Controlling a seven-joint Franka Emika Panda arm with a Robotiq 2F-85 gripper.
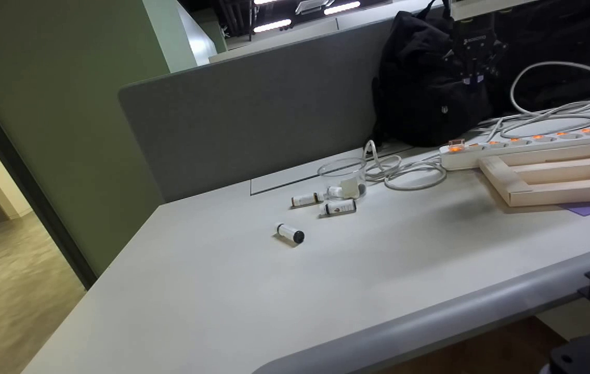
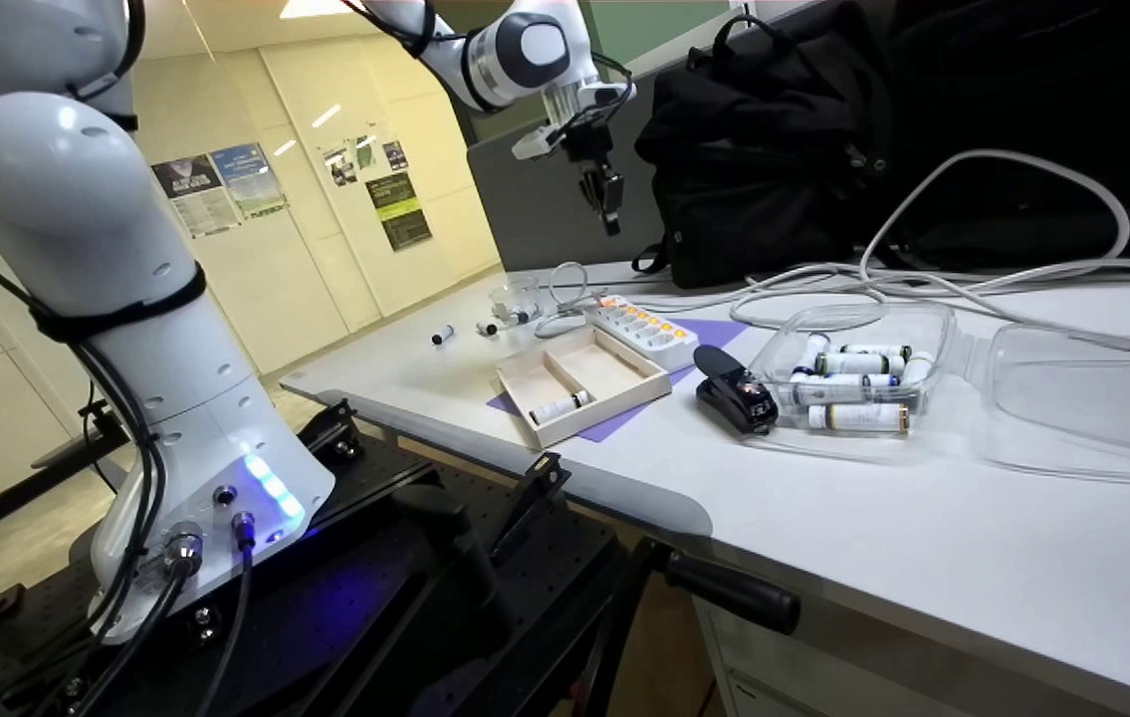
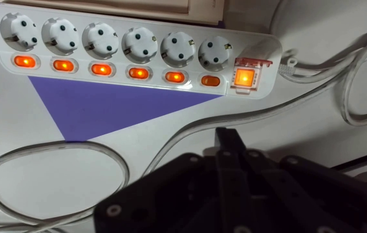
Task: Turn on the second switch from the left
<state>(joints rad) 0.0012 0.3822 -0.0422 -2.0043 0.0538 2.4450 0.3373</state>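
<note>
The approach seems in hand: the fingers [image 3: 236, 142], pressed together with nothing between them, hang in the air, apart from the power strip [image 3: 134, 53] on the counter [image 1: 211, 280]. Counting left to right as both exterior views show it, the target should be the unlit switch [image 3: 210, 80], just beside the glowing main switch [image 3: 244, 77] with its cover [image 3: 254, 62] raised. The next move calls for centring the fingers over it, then pressing down without catching the main switch.
</note>
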